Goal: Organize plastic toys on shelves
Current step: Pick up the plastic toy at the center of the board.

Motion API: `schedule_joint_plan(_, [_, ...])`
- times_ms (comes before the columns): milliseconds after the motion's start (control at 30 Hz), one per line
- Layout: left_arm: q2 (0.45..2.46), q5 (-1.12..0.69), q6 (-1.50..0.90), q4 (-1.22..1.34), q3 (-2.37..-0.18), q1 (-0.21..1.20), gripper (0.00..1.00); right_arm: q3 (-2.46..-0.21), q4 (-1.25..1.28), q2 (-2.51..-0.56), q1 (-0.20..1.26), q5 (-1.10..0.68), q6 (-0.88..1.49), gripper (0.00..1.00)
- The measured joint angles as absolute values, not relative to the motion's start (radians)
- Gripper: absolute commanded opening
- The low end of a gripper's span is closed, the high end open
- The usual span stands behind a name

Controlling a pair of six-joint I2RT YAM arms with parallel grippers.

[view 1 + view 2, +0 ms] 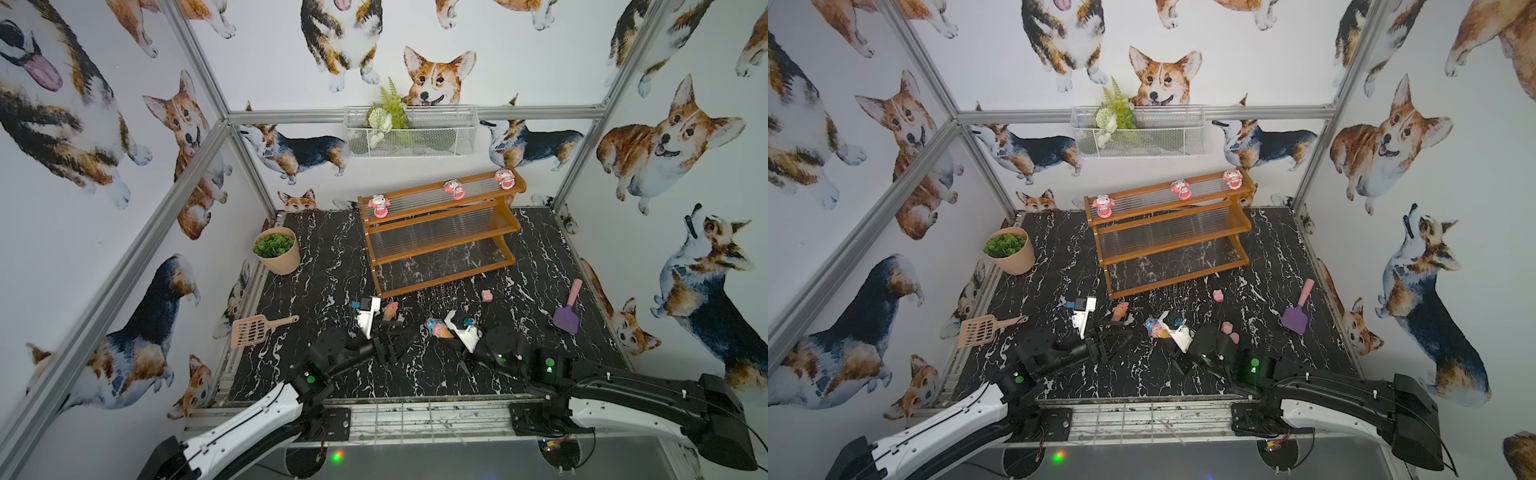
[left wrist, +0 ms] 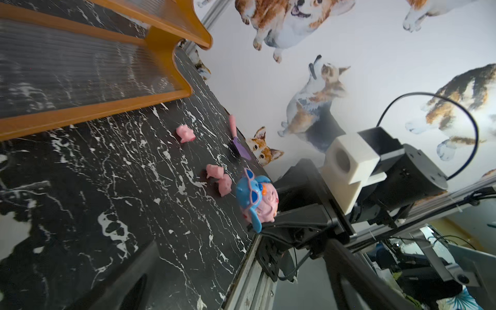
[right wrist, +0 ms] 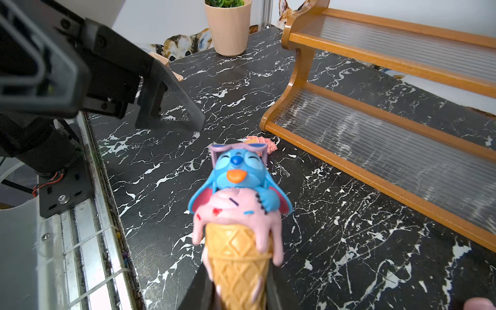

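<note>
My right gripper point(image 3: 236, 295) is shut on the tan cone of an ice-cream cone toy topped with a blue figure point(image 3: 236, 212), held just above the table point(image 1: 437, 328). A second ice-cream cone point(image 1: 390, 311) lies on the table just beyond my left gripper point(image 1: 405, 332), which is open and holds nothing. The shelves point(image 1: 448, 278) stand at the back; three pink-and-white dolls point(image 1: 379, 205) point(image 1: 454, 189) point(image 1: 505, 178) sit on the top tier. One pink pig point(image 1: 487, 296) lies in front of the shelves, and two more point(image 1: 1227, 328) point(image 1: 1234, 337) lie beside my right wrist.
A beige slotted scoop point(image 1: 257, 328) lies at the left and a purple scoop with a pink handle point(image 1: 567, 316) at the right. A potted plant point(image 1: 277, 249) stands at the back left. A white wire basket point(image 1: 411, 133) hangs on the back wall.
</note>
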State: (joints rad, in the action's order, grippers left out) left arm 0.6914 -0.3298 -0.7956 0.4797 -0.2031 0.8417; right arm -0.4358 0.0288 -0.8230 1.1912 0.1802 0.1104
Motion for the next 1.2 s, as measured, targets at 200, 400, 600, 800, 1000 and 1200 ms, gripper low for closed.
schedule_joint_plan(200, [0.948,-0.257,-0.783,0.618,-0.278,0.947,0.97,-0.427,0.019,-0.78,1.192,0.157,0.108,0.12])
schedule_joint_plan(400, [1.059,-0.237,-0.796,0.709,-0.333,0.997,0.87,-0.418,0.011,-0.76,1.192,0.13,0.105,0.12])
schedule_joint_plan(600, [1.091,-0.229,-0.8,0.729,-0.359,1.015,0.7,-0.418,0.01,-0.76,1.192,0.128,0.104,0.12])
schedule_joint_plan(800, [1.117,-0.237,-0.801,0.709,-0.387,1.015,0.65,-0.418,0.01,-0.759,1.192,0.127,0.104,0.13])
schedule_joint_plan(1000, [1.158,-0.279,-0.809,0.698,-0.413,1.015,0.56,-0.418,0.01,-0.759,1.192,0.13,0.104,0.13])
schedule_joint_plan(1200, [1.164,-0.294,-0.815,0.686,-0.418,1.015,0.39,-0.418,0.009,-0.752,1.191,0.132,0.101,0.13])
